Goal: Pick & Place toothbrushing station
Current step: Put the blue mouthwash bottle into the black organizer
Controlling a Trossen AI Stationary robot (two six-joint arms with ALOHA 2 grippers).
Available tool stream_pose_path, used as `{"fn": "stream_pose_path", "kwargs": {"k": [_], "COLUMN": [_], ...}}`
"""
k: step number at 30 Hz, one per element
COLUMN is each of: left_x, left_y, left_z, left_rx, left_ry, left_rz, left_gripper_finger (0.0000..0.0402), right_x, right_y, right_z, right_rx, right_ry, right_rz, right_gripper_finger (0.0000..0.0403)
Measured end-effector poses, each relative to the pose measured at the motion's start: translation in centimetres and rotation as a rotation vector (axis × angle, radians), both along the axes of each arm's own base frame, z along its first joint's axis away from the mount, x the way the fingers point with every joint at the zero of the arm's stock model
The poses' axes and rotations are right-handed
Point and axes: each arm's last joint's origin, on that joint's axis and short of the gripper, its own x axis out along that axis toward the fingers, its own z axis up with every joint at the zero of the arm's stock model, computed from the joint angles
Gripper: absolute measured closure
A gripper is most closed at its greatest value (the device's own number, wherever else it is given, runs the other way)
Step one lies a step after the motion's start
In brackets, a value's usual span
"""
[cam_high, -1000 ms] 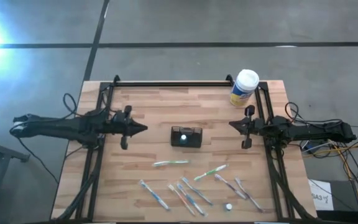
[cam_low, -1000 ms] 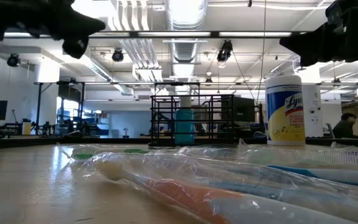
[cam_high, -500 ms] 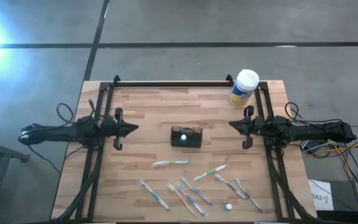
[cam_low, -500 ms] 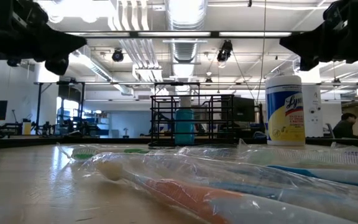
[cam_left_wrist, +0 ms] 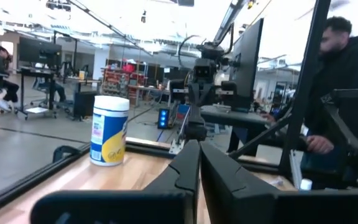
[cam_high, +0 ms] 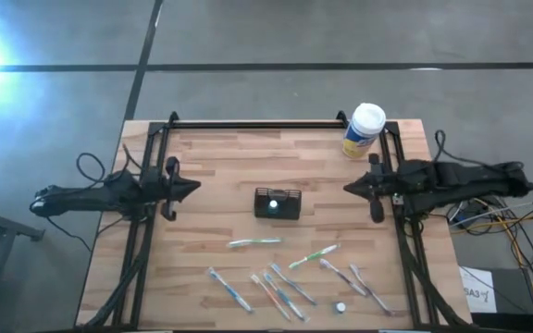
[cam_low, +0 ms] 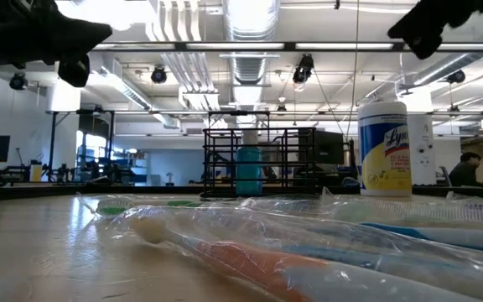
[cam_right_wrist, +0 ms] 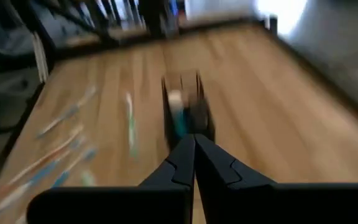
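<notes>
Wooden table (cam_high: 220, 171) – caddy (cam_high: 277, 203) untouched, left tool (cam_high: 195, 186), right tool (cam_high: 349, 188) pinched shut, empty

Left pincer (cam_high: 192, 185) and right pincer (cam_high: 350, 188) closed, empty

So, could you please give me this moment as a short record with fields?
caddy: black mesh caddy at table centre, upright, something blue inside
left gripper: shut, empty, near the table's left edge
right gripper: shut, empty, near the right edge, pointing at the caddy
canister: upright at far right corner
toothbrushes: wrapped toothbrushes scattered along the near edge
</notes>
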Motion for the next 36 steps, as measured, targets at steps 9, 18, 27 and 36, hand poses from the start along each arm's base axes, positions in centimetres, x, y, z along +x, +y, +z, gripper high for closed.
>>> {"fn": "stream_pose_path", "kwargs": {"k": [9,18,27,36], "left_x": [0.1,0.1,0.1,0.1], "left_y": [0.0,0.0,0.0,0.0], "left_z": [-0.3,-1.1,-1.1,-1.1], "left_rx": [-0.029,-0.046,-0.089,-0.114], "left_ry": [0.033,0.103,0.099,0.097], "left_rz": [-0.004,-0.005,-0.012,-0.017], "left_gripper_finger": [0.0396,0.0383,0.0396,0.0391], "right_x": [1.4,5.8,8.7,11.0], "right_y": [3.5,11.9,20.0,24.5], "right_z": [4.8,5.7,4.8,0.6], "right_rx": [0.198,0.182,0.367,0.44], "right_ry": [0.484,0.621,0.769,0.985], "right_rz": [0.014,0.158,0.045,-0.197], "right_gripper_finger": [0.0394,0.0394,0.0394,0.0394]}}
